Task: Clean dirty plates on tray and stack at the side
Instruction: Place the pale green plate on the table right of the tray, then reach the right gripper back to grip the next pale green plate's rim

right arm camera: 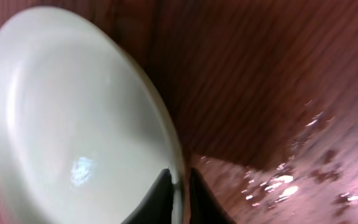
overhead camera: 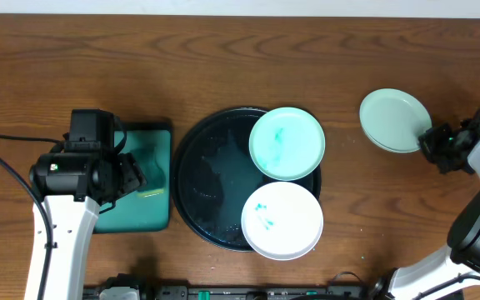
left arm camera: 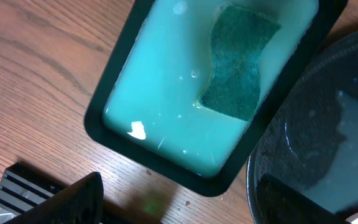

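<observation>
Wet wood table (overhead camera: 223, 50); right gripper (right arm camera: 179, 179) seemingly pinches mint plate (overhead camera: 392, 119) rim, right of black tray (overhead camera: 200, 193); left gripper (overhead camera: 133, 177) spread, over sponge (left arm camera: 238, 62).

Dark brown wood-grain table (overhead camera: 223, 58), pale strip (overhead camera: 240, 7) along its far edge

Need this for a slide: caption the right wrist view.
Right hand pinches the rim of a pale plate, tilted over the wet wooden table.
</observation>
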Robot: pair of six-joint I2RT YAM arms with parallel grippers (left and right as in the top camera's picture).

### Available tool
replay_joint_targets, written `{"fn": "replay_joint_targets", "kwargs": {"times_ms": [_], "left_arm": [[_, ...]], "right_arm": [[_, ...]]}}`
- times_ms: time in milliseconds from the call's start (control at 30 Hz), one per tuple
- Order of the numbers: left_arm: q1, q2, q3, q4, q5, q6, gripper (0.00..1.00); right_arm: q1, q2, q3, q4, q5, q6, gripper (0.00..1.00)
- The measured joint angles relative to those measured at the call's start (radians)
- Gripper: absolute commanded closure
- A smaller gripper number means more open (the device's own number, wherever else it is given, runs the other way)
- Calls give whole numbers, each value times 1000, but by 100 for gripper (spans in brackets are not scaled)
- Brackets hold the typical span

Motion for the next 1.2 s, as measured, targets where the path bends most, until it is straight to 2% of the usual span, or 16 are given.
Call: {"fn": "replay_joint_targets", "kwargs": {"times_ms": [233,267,300,367,433,467,500,533,567,600,633,667,700,800,900,1200], "left_arm": [[0,0,0,1,0,0,20],[0,0,0,1,0,0,20],[0,0,0,2,0,0,21],[0,0,0,3,0,0,20],[0,0,0,3,0,0,21],[0,0,0,3,0,0,21],[0,0,0,3,0,0,20],[0,0,0,3,0,0,20],[0,0,0,3,0,0,21],[0,0,0,3,0,0,21],[0,0,0,3,0,0,20],[0,0,0,3,0,0,21],[0,0,0,3,0,0,20],[0,0,0,3,1,0,21],[0,0,0,3,1,0,20],[0,0,0,2,1,0,21]], "right_arm": [[-12,-9,0,-8,-78,-85,73],[-11,-18,0,-10,-97,-92,71],[-8,-33,-1,-11,-112,-97,62],[8,-92,-2,-18,-142,-120,53],[39,-173,-2,-23,-168,-162,53],[57,-212,-2,-26,-179,-184,49],[91,-269,-1,-34,-191,-211,40],[120,-307,0,-44,-198,-227,16],[155,-347,0,-52,-208,-255,12],[192,-374,2,-58,-216,-271,12],[230,-395,2,-70,-219,-289,19],[267,-405,2,-82,-224,-297,32],[299,-406,2,-91,-226,-303,38],[396,-388,2,-124,-233,-333,37],[471,-339,1,-126,-225,-353,43],[589,-141,1,-50,-169,-373,48]]}}
